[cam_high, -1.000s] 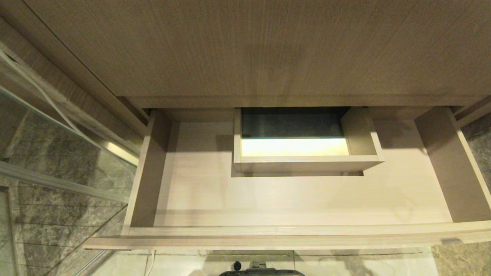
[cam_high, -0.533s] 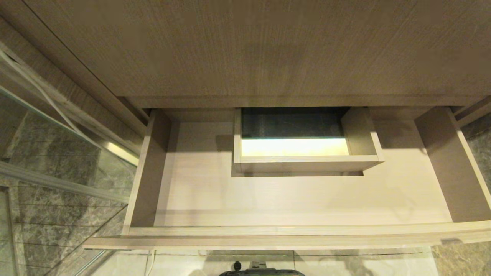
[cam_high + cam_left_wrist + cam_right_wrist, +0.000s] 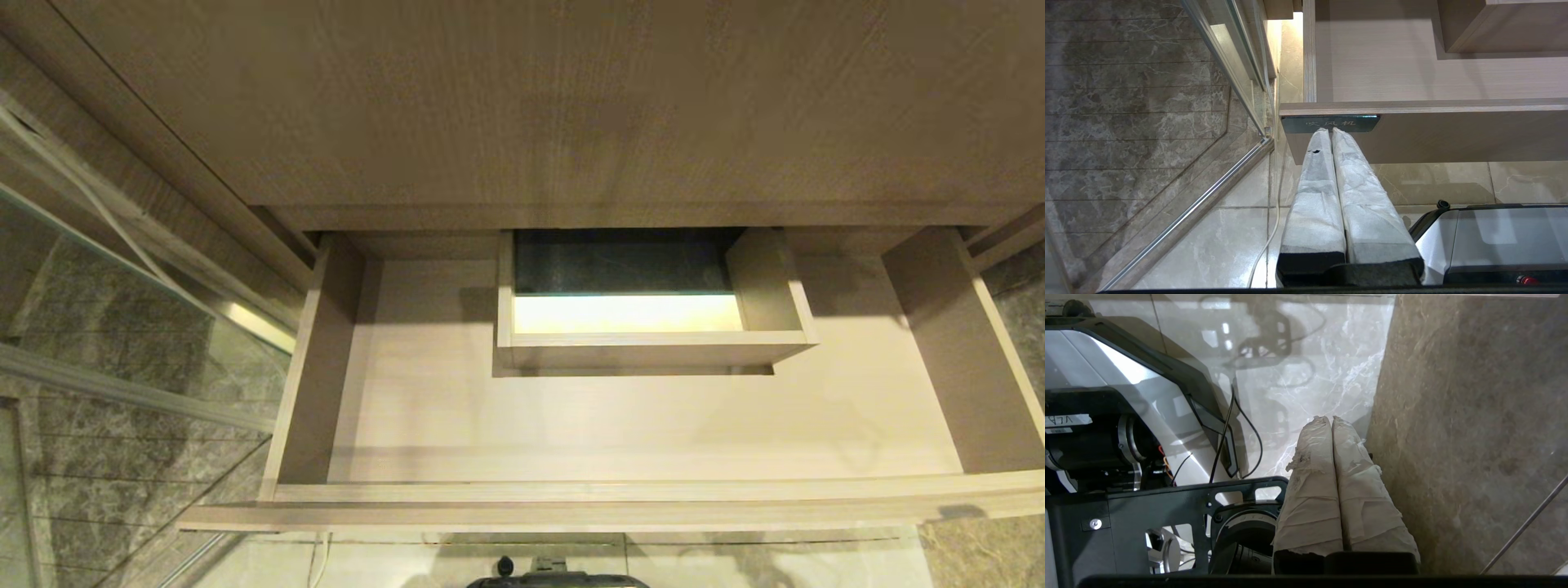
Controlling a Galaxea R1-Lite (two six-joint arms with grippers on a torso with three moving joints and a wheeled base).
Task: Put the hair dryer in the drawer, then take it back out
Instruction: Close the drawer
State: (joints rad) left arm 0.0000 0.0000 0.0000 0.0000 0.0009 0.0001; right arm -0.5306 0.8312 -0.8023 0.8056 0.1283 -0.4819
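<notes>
Your drawer (image 3: 620,425) stands open at twelve o'clock, holding no hair dryer; none shows, so neither arm is nearer; left gripper (image 3: 1332,131) and right gripper (image 3: 1331,419) are pinched closed, empty.

We are seeing our left gripper (image 3: 1331,130) wearing white wrapping over two long fingers (image 3: 1314,196), with a small dark tear in one and black mounts behind them. Our right gripper (image 3: 1331,418) is showing frayed, creased beige tape on its fingers (image 3: 1359,486). Our base (image 3: 1147,396) is showing silver panels edged in black, thin black cables (image 3: 1224,433), a black bracket (image 3: 1167,506) with cut-outs and a screw.
</notes>
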